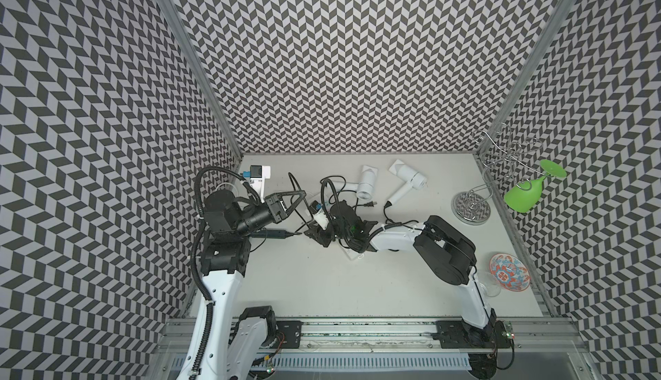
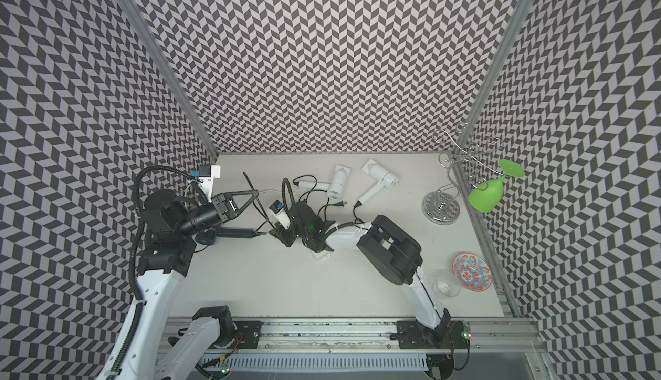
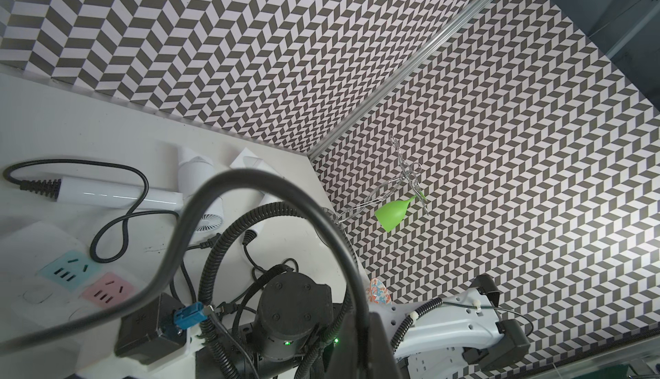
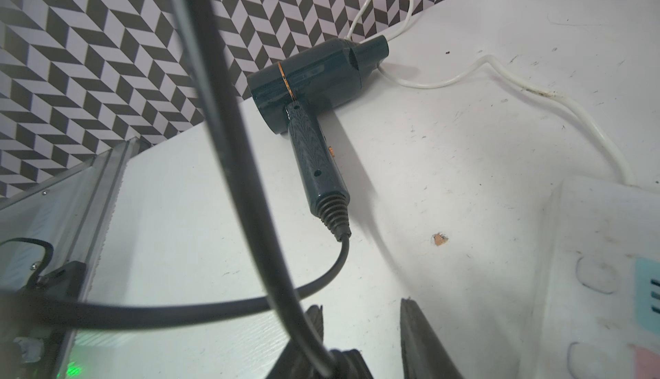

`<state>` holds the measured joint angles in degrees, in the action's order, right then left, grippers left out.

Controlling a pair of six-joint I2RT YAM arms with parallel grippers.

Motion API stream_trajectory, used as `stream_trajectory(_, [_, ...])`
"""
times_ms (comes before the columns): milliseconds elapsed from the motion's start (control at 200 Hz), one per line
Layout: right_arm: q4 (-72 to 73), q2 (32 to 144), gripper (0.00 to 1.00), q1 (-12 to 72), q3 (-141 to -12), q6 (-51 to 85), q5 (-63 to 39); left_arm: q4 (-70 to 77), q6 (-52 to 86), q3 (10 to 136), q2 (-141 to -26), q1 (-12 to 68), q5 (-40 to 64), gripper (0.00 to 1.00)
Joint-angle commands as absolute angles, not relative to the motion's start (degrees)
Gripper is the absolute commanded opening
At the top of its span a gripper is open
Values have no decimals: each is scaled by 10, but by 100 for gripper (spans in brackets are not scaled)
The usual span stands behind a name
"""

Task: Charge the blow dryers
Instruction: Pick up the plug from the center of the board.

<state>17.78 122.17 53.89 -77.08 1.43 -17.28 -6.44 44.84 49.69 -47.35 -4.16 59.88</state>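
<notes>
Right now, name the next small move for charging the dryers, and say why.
Probably close the right gripper on the black cord beside its open jaws: the left gripper pinches a cord loop, and the power strip shows empty sockets.

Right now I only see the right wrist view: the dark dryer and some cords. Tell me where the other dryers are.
Observer: A white dryer and a second white dryer lie side by side near the back edge of the table.
Operator: Find me a free plug.
Observer: A loose plug lies on the table just on the near side of the white dryer, in no socket.
Operator: Report the left gripper.
Observer: The left gripper is shut on a black cord that arcs across its wrist camera.
</notes>
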Motion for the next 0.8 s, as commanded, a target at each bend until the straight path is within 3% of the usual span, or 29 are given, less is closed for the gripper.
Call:
stream_trajectory(0, [164, 1193, 37, 541, -784, -5, -167, -41, 446, 494, -467, -45, 612, 0])
stream_trajectory(651, [95, 1188, 34, 541, -806, -26, -190, -36, 448, 487, -466, -45, 614, 0])
stream_trajectory(796, [91, 1193, 25, 541, -809, -27, -196, -34, 449, 487, -466, -45, 615, 0])
